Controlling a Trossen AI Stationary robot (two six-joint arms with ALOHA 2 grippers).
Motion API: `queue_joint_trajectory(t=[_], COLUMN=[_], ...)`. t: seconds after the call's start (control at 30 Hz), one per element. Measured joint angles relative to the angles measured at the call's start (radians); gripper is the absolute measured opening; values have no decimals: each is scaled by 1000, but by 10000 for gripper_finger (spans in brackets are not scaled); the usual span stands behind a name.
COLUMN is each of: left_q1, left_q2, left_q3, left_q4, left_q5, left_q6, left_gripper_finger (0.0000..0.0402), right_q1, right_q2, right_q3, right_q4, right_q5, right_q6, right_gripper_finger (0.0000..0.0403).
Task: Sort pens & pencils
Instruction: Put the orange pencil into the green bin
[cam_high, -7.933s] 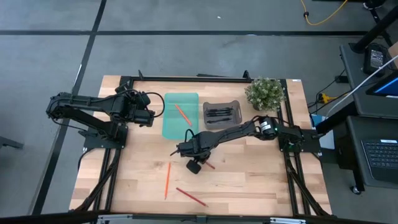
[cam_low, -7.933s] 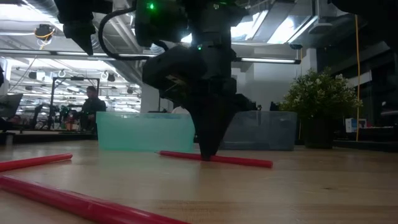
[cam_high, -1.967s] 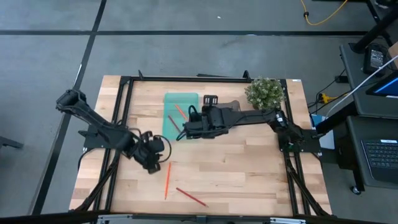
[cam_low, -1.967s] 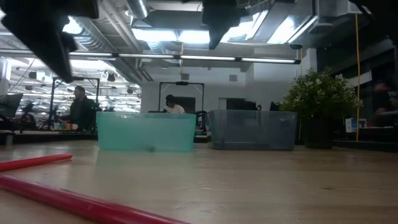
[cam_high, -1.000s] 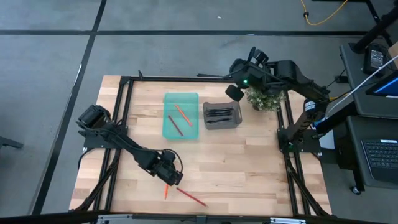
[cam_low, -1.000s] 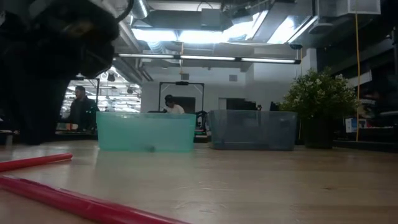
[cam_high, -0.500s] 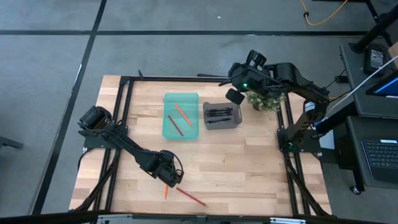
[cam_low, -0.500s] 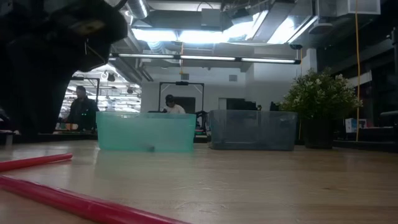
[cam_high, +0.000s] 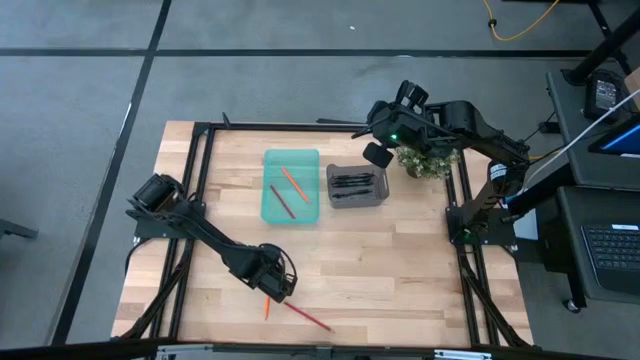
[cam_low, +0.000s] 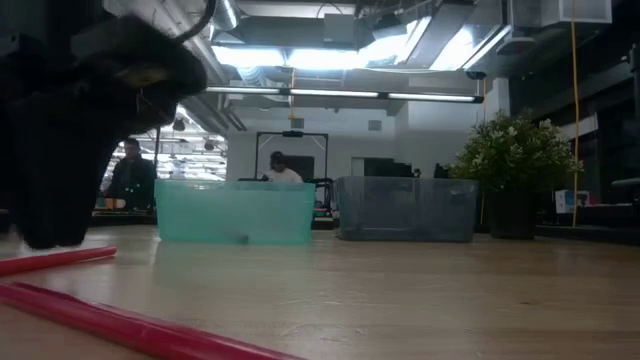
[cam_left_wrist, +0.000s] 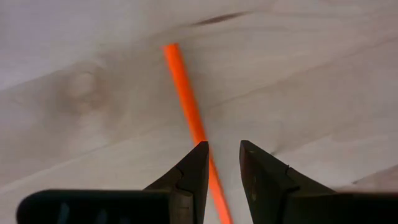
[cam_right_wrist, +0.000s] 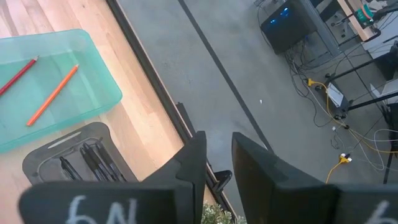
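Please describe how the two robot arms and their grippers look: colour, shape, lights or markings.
Both arms are black and slender, with rounded joints. The left gripper has two dark, wedge-shaped fingers tapering to narrow tips. The right gripper has the same dark fingers, with white hand-drawn marks on its body. A small green light glows on the right arm.

White marks on right gripper (cam_right_wrist: 214, 168) body, near lower edge of right wrist view: look like upside-down characters, perhaps "N" and "6", not surely readable. No other text, label, brand, number or sign readable on bench (cam_high: 400, 270), bins or room behind.
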Motion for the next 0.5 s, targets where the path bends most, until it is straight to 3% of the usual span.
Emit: queue_joint_trajectory(t=[0.5], left_q1=[0], left_q2=[50], left_q3=[2], left_q4=[15], left_q5=[57], left_q6=[-36], left_gripper_finger=[85], right_q1=[0], right_q2=[1], right_q3=[0], right_q4=[3], right_q5=[-45], right_q6=[0], right_gripper_finger=[78])
